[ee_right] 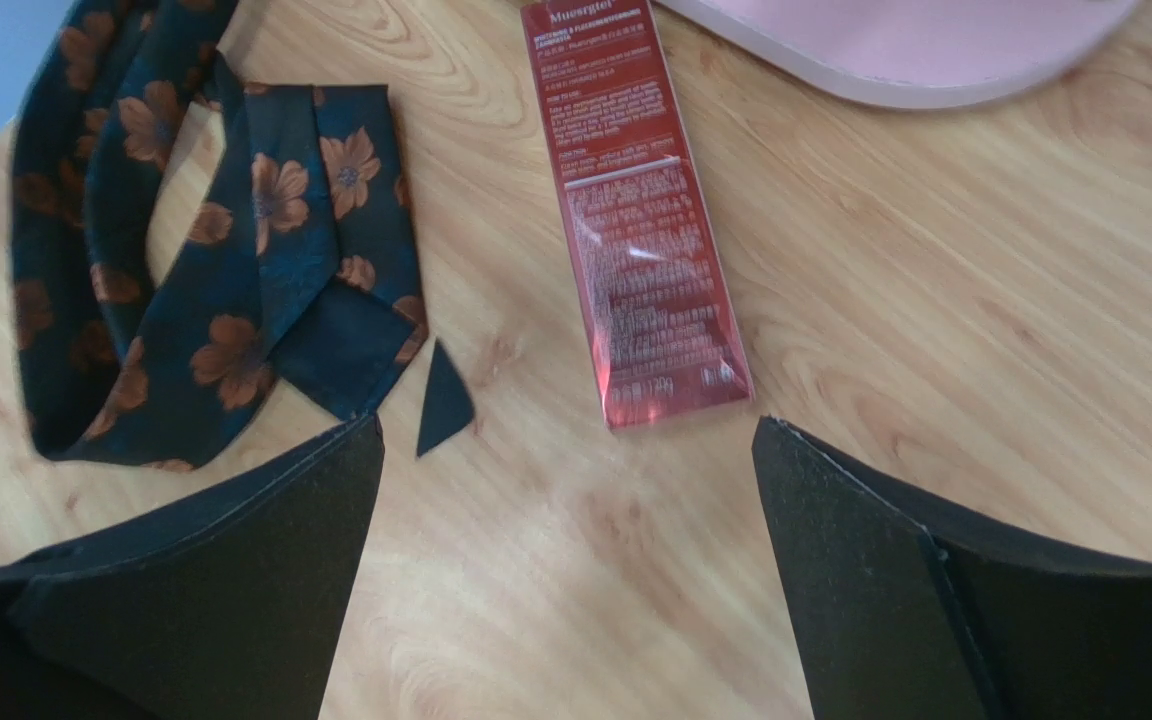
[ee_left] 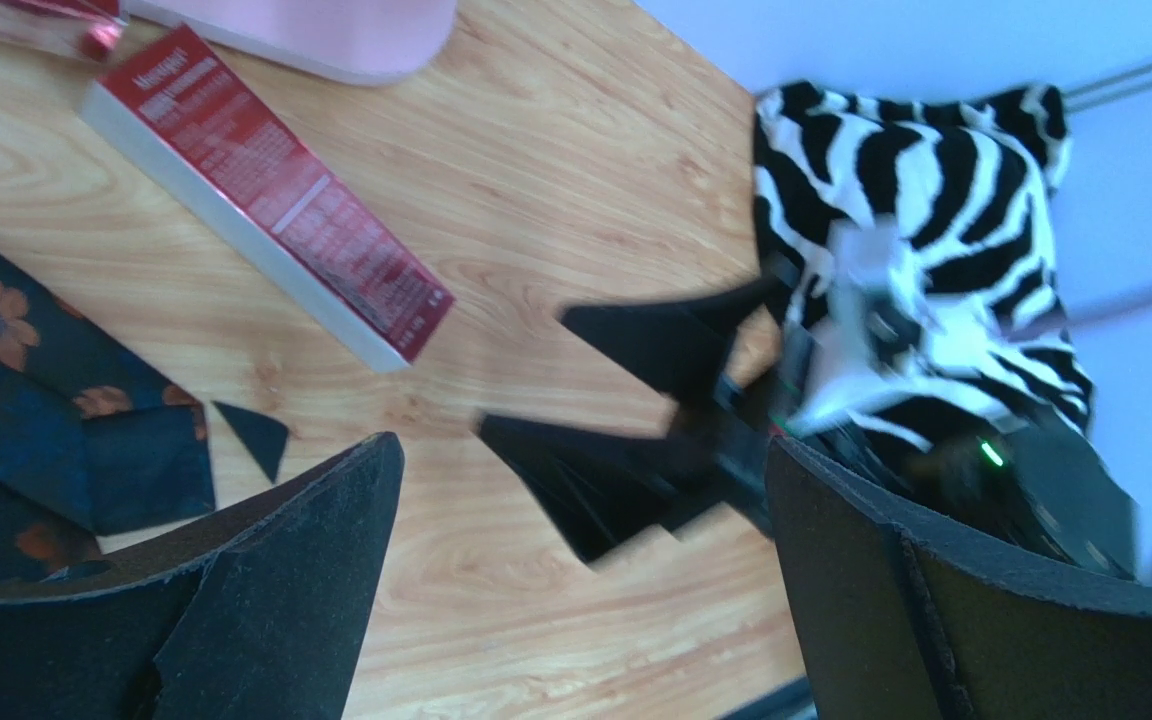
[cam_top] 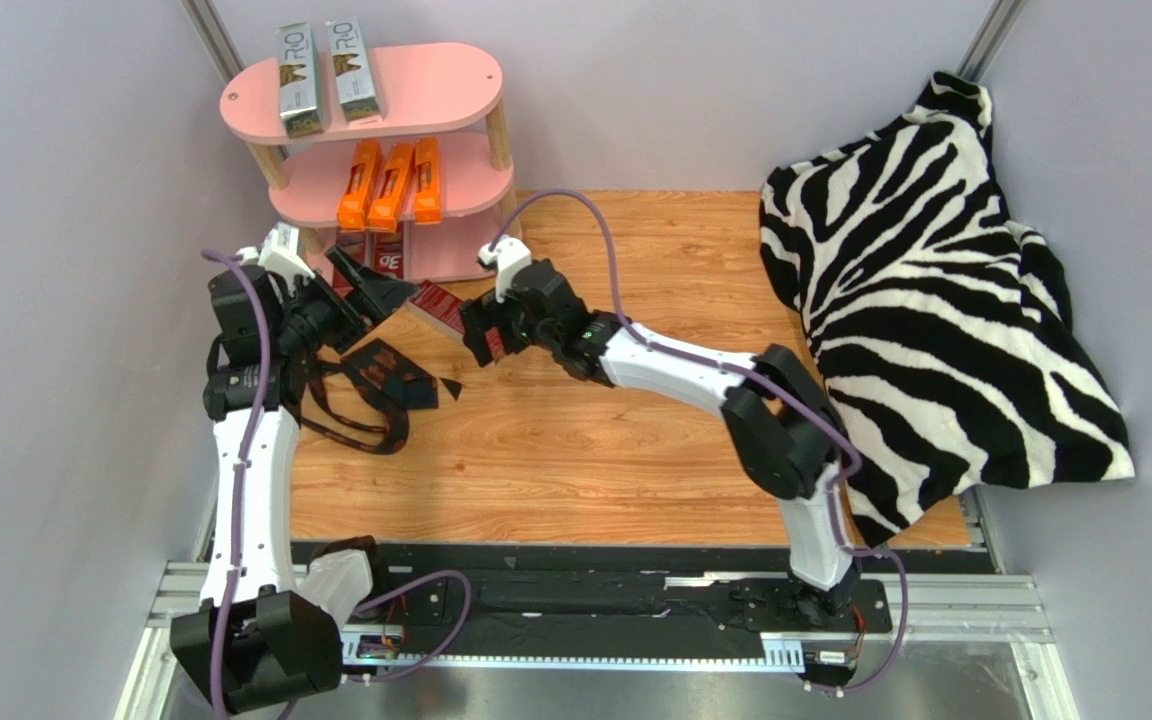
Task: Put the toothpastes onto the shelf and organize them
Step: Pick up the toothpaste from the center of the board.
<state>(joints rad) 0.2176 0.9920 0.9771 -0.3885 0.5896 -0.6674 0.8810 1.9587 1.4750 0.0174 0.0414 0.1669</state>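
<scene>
My left gripper [ee_left: 582, 447] and right gripper [ee_right: 567, 428] gape empty; silver cartons [cam_top: 297, 75] and orange cartons [cam_top: 391, 183] sit on the shelf [cam_top: 417, 75], one red carton [ee_right: 635, 225] lies on the table [ee_right: 913, 375] just ahead of my right gripper, unplaced.

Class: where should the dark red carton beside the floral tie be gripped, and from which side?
Grip the dark red carton across its narrow width near mid-length, from straight above. It lies flat, long sides clear; the open right end effector probably spans it.
</scene>
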